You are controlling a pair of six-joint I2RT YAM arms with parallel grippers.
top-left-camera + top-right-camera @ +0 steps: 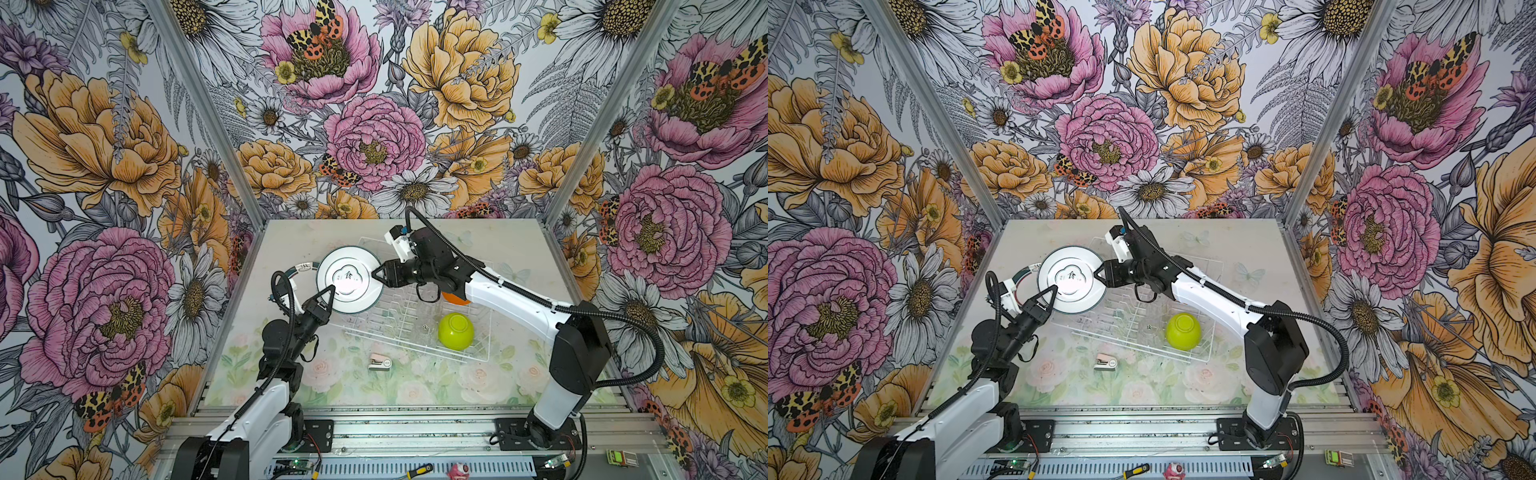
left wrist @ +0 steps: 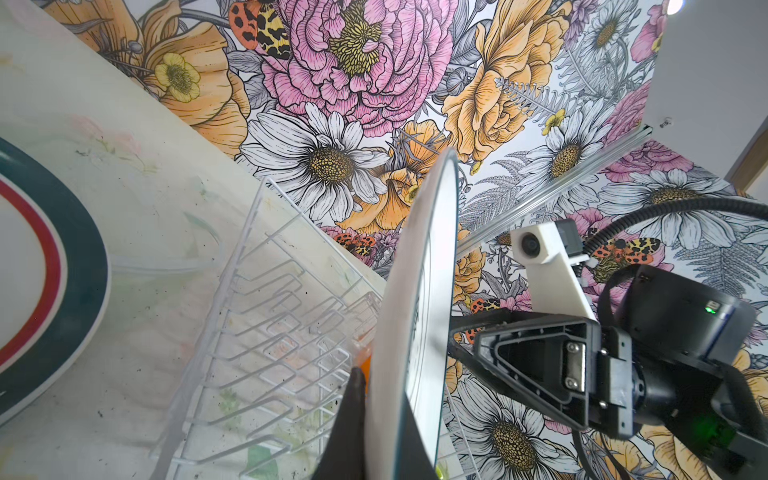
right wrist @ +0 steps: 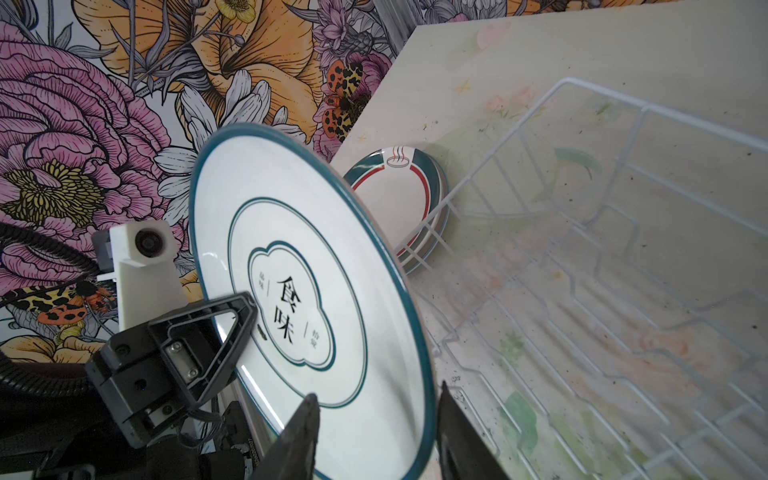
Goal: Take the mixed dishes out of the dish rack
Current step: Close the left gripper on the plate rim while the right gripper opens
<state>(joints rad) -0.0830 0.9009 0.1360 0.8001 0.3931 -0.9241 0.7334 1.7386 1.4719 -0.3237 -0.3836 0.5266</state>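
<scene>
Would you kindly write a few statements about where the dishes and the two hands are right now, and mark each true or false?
1. The left hand is closed on the rim of the teal-rimmed plate. True.
2. The lime-green bowl stands on the table, outside the dish rack. False: it sits inside the rack.
3. A stack of plates lies on the table beside the rack. True.
4. The right hand is clamped tight on the teal-rimmed plate. False: its jaws stand apart, one on either side of the rim.
5. The teal-rimmed plate lies flat in the rack. False: it is held on edge in the air, at the rack's end.
</scene>
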